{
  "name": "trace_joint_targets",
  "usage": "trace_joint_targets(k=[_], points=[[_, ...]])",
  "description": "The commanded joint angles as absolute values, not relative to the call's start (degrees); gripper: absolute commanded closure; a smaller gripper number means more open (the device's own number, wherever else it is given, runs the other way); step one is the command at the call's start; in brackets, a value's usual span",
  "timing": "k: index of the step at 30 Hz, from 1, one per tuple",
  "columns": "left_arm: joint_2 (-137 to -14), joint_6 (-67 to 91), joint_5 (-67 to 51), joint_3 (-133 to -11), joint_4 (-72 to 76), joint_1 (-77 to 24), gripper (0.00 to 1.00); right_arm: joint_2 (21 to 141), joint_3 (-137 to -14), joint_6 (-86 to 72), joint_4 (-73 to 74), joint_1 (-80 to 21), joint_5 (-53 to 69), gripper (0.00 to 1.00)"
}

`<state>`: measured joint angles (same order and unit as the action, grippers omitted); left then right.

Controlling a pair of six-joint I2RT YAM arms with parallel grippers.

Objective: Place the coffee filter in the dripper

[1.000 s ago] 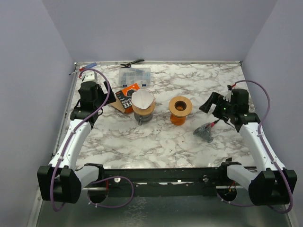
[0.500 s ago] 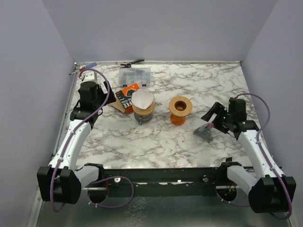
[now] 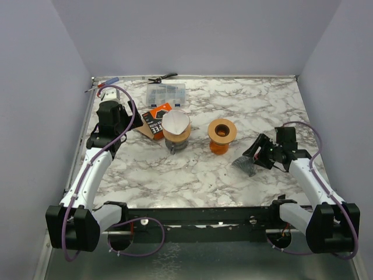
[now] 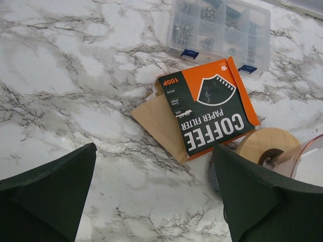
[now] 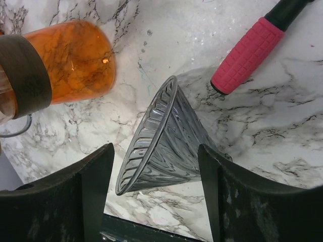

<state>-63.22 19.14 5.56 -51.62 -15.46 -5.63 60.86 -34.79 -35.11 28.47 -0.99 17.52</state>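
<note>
The coffee filter, a grey ribbed see-through cone, lies on its side on the marble table; it also shows under the arm. My right gripper is open and straddles it, one finger on each side, with a thin gap still showing at the rim. Brown paper coffee filters stick out of an orange-and-black filter box. My left gripper hangs wide open above bare marble just short of the box, holding nothing.
An orange glass vessel with a dark band stands close beside the coffee filter. A pink-handled tool lies past it. A white cone sits on a wood-collared carafe. A clear parts organizer lies behind the box.
My right arm has swung in and down from the right onto the coffee filter, and its jaws have narrowed around it. The left arm has not moved.
</note>
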Motion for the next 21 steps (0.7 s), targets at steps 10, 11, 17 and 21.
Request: trace_joint_targets(k=[10,11,17,21], points=[[-62.0,19.4,4.5,-51.1,-14.4,-5.2,0.01,61.8,-33.3,-33.1,25.0,-0.6,22.4,0.50],[-62.0,19.4,4.6,-51.1,-14.4,-5.2,0.01,61.8,-33.4,-32.9,25.0,-0.6,22.8,0.52],[-62.2,19.4,4.3,-51.2,-14.3,-5.2,0.01,62.1,-34.1,-31.9,25.3,-0.6,23.3,0.68],[-62.2,19.4,4.3,-51.2,-14.3,-5.2,0.01,62.1,-34.3,-31.6,25.4,-0.6,23.7,0.72]])
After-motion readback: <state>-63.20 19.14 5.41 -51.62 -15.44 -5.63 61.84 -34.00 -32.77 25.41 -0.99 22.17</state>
